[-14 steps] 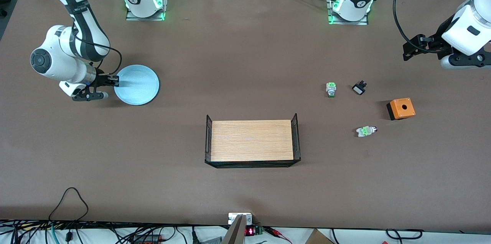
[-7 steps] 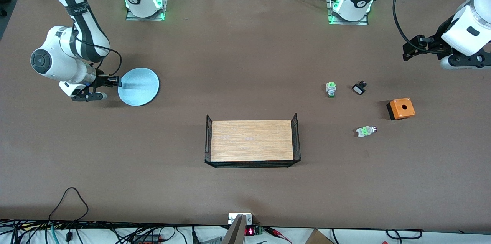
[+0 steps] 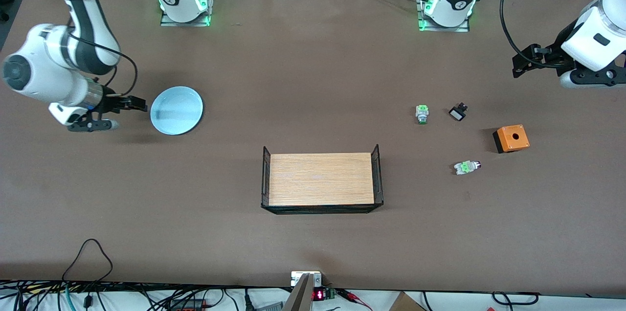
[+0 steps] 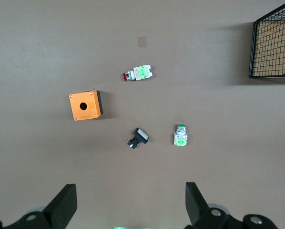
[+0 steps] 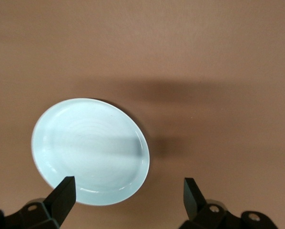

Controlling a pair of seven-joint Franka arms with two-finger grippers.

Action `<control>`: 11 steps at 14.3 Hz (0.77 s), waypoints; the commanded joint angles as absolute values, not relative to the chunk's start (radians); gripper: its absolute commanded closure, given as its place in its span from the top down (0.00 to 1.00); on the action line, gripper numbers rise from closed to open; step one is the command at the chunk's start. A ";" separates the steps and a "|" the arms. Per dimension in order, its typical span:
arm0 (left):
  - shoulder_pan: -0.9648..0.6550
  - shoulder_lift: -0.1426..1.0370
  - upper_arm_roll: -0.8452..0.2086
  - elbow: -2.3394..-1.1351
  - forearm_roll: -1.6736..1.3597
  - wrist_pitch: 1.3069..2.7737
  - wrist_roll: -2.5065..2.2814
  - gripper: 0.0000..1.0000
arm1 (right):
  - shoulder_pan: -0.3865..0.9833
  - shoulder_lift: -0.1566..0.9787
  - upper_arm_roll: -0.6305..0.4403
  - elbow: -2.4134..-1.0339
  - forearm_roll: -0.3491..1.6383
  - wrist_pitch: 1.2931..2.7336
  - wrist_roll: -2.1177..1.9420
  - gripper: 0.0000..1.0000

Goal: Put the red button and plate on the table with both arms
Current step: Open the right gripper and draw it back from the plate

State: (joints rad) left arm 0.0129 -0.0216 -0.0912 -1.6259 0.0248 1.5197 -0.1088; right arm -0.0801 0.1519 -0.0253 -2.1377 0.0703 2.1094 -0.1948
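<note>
1. Red button (image 3: 467, 167) lies flat on the bench (image 3: 313, 81) toward my left arm's end, nearer the front camera than the orange box (image 3: 511, 138), the green-capped unit (image 3: 422, 114) and the black-and-white part (image 3: 458, 112). Long axis in the front view runs roughly 8-to-2 o'clock, red cap at the 2 o'clock tip.
2. Key relation: in the front view the button sits at about 7 o'clock from my left end effector (image 3: 519, 64), well apart. The left arm is clearly the nearer one. In the left wrist view the button (image 4: 137, 73) is visible with the fingers (image 4: 62, 206) spread wide and empty.
3. I judge the fingers need to close across the button's short width, so the wrist probably needs turning.
4. Plate (image 3: 176, 110) rests flat on the bench toward my right arm's end. My right end effector (image 3: 139, 104) is open, holds nothing, and sits at the plate's 9 o'clock, just clear of the rim.
5. Versus 1.0 s ago: right end effector was at the plate's rim; it has since released and backed away toward 9 o'clock. Plate has settled; left arm is almost unchanged.
</note>
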 commanded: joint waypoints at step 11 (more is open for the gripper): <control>0.012 -0.006 -0.092 -1.594 0.020 1.508 -0.091 1.00 | 0.015 0.173 -0.015 -1.714 -0.003 1.668 0.002 1.00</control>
State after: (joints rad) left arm 0.0130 -0.0204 -0.0919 -1.6255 0.0248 1.5197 -0.1088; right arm 0.0017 0.1483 -0.0145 -1.8271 0.0224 1.7646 -0.0167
